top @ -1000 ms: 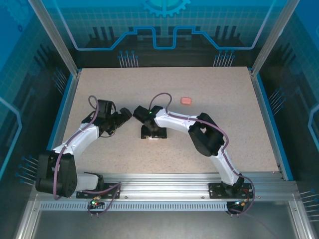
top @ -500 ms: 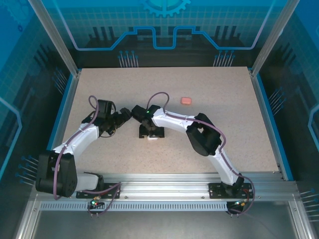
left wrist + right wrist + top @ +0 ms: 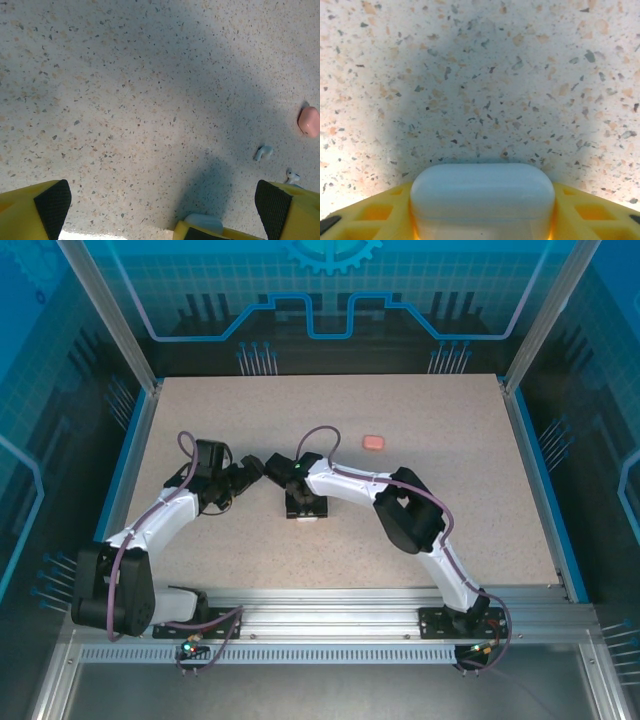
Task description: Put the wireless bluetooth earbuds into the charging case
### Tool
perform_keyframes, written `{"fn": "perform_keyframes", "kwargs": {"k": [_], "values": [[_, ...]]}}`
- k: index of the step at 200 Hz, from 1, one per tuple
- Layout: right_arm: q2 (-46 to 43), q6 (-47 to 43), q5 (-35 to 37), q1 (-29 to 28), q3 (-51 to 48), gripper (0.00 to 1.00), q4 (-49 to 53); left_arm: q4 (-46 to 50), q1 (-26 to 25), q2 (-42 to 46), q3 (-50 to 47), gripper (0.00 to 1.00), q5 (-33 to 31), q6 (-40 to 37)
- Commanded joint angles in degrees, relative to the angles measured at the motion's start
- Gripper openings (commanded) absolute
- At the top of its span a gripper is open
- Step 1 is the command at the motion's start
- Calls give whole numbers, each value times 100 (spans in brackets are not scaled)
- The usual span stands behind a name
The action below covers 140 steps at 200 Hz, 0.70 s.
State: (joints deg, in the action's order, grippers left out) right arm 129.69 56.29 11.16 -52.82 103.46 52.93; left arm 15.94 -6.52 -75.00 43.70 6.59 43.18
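A white charging case (image 3: 482, 192) lies on the speckled table, its sides flush against the yellow fingers (image 3: 380, 212) of my right gripper (image 3: 482, 210), which is shut on it. From above, that gripper (image 3: 305, 504) points down over the case (image 3: 309, 516) at mid-table. My left gripper (image 3: 162, 207) stands open just left of it, nothing between its fingers (image 3: 52, 205). Two white earbuds (image 3: 263, 152) (image 3: 292, 176) lie loose on the table ahead of the left gripper, to the right. The case's corner (image 3: 204, 222) also peeks over a yellow finger in the left wrist view.
A salmon-pink case (image 3: 373, 442) sits further back and right of the grippers; it also appears at the right edge of the left wrist view (image 3: 309, 121). Blue rails (image 3: 128, 465) border the table's sides.
The right gripper's jaws have closed in onto the white case. The left arm has stayed still and open.
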Motion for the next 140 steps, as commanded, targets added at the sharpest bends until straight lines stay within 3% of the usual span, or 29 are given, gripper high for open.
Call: {"fn": "perform_keyframes", "kwargs": {"k": [1, 50, 140], "values": [[-8, -7, -41, -1, -171, 45, 26, -61, 37, -58, 2, 99, 173, -133], [-513, 17, -52, 49, -310, 40, -149, -572, -38, -29, -224, 99, 353, -87], [-1038, 212, -366, 984, -8, 42, -456, -3516, -658, 333, -1883, 99, 476, 567]]}}
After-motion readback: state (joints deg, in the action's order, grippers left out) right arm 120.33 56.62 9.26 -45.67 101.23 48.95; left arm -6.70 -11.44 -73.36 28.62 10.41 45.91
